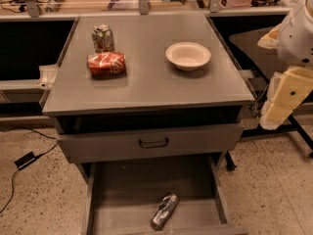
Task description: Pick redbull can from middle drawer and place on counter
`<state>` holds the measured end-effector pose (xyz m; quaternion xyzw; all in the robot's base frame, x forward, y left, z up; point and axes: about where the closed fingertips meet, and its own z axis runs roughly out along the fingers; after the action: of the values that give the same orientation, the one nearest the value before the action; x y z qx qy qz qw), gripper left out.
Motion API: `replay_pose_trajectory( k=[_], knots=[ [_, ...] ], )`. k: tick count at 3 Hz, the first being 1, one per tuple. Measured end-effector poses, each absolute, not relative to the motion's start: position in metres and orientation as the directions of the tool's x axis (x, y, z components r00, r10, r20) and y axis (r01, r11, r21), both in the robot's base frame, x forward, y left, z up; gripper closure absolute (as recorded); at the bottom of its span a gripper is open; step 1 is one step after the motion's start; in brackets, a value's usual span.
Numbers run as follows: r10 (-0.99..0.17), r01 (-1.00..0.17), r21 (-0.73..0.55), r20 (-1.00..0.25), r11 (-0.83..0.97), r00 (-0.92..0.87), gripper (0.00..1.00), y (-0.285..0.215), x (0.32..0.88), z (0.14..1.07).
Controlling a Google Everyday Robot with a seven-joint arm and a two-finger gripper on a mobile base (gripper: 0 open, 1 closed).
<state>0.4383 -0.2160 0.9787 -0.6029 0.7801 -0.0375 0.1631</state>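
Observation:
The redbull can [165, 210] lies on its side on the floor of the open middle drawer [122, 190], near the drawer's front and a little right of centre. The counter [146, 82] is the grey top of the cabinet above it. My gripper [279, 104] hangs at the right edge of the view, beside the cabinet's right front corner. It is above counter height, well above and to the right of the can, and holds nothing that I can see.
On the counter a greenish-white can [103, 37] stands upright at the back left. A red soda can [106, 64] lies on its side in front of it, and a white bowl [188, 56] sits at the right. The drawer front with a black handle [153, 143] sticks out slightly above the middle drawer.

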Motion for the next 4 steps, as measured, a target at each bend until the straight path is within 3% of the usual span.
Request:
replay_pose_trajectory(
  k=[2,3,4],
  knots=[
    [-0.964,-0.934,-0.258,-0.164,0.245,-0.208,0.0,-0.22,0.444,0.954],
    [-0.99,-0.951,-0.28,-0.091,0.128,-0.106,0.0,-0.22,0.439,0.907],
    [-0.998,-0.975,-0.223,-0.066,-0.005,0.02,0.0,-0.227,0.415,0.832]
  ],
)
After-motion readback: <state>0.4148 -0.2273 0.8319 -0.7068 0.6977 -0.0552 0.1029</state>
